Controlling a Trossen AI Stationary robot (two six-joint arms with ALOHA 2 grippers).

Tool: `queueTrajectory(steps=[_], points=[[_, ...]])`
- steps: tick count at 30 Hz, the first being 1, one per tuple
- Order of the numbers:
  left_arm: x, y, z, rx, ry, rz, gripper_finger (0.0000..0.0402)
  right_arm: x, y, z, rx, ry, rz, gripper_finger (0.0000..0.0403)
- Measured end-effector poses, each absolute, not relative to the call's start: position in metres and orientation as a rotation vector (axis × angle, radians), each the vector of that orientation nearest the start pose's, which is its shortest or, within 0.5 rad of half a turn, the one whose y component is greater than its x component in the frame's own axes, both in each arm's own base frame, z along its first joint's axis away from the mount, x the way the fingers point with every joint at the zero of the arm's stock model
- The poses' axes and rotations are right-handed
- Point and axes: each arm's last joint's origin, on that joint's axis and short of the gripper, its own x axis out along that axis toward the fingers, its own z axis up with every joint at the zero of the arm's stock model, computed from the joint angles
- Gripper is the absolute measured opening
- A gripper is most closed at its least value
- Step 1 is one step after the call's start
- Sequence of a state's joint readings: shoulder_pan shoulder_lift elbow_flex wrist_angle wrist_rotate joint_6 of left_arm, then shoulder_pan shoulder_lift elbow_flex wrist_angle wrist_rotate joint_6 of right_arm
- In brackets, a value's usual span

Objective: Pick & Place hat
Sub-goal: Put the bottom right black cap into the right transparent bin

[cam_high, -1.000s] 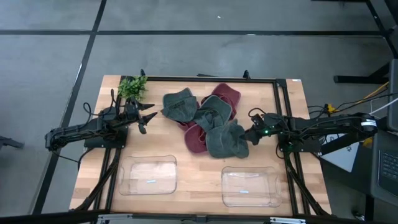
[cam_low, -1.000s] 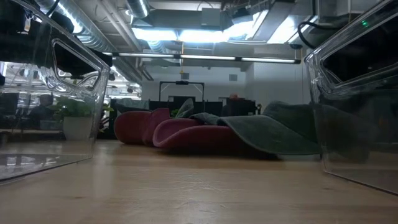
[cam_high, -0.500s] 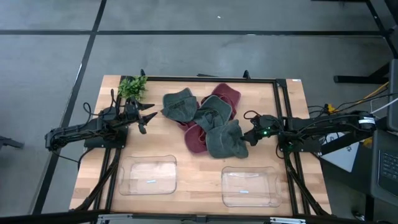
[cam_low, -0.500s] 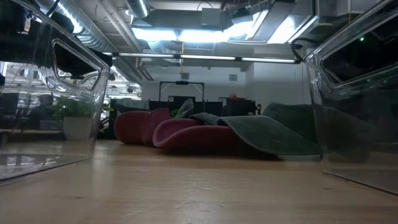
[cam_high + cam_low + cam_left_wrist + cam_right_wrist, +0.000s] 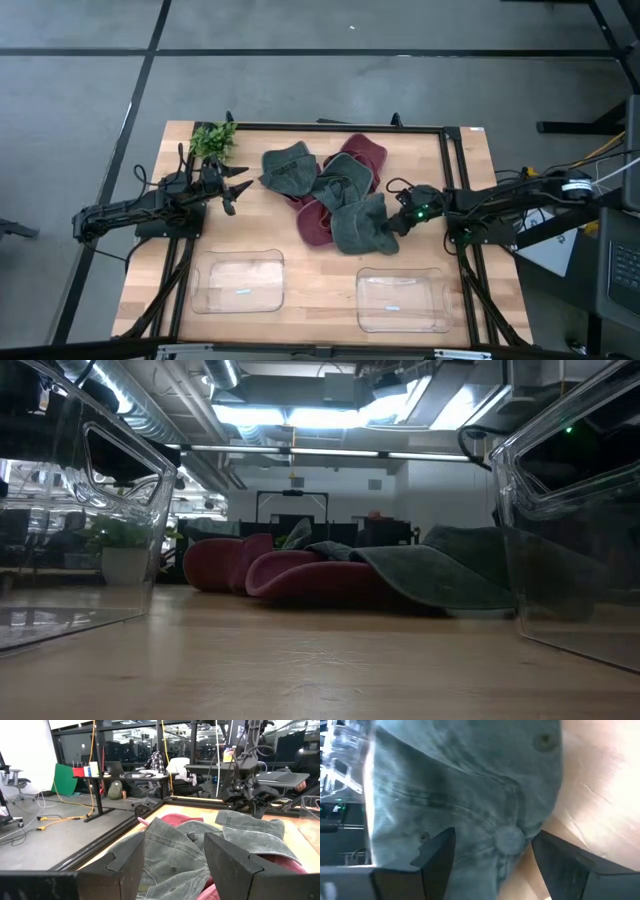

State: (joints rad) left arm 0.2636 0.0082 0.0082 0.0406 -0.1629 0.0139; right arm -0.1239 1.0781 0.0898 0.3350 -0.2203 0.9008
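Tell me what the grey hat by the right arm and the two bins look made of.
Grey hat: soft washed cotton or denim, judging by faded seams and stitched eyelets. Bins: clear glossy rigid plastic, seemingly; the wooden table shows through them.

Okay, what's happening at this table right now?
A pile of grey and maroon caps sits mid-table. The right pincer has its jaws open at the edge of the nearest grey cap, not yet gripping it. The left pincer waits open beside the small plant, pointed at another grey cap. Both clear bins hold no caps.
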Motion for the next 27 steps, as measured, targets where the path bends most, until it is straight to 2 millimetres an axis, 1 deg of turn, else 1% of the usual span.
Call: queueTrajectory(steps=[6, 10, 13, 17, 27], points=[[0.0927, 0.0299, 0.1696, 0.016, -0.038, 0.427, 0.0198, 0.161, -0.0139, 0.1, 0.978, 0.649, -0.218, 0.0259], [0.0927, 0.0299, 0.1696, 0.016, -0.038, 0.427, 0.0198, 0.1639, -0.0146, 0.0993, 0.982, 0.625, -0.222, 0.0258], [0.0926, 0.0299, 0.1697, 0.016, -0.038, 0.427, 0.0198, 0.1649, -0.0147, 0.1001, 0.981, 0.613, -0.211, 0.0244], [0.0926, 0.0299, 0.1697, 0.016, -0.038, 0.427, 0.0198, 0.1653, -0.0146, 0.1005, 0.984, 0.61, -0.204, 0.02], [0.0927, 0.0299, 0.1696, 0.016, -0.038, 0.427, 0.0198, 0.1654, -0.0148, 0.1007, 1.0, 0.603, -0.216, 0.0057]])
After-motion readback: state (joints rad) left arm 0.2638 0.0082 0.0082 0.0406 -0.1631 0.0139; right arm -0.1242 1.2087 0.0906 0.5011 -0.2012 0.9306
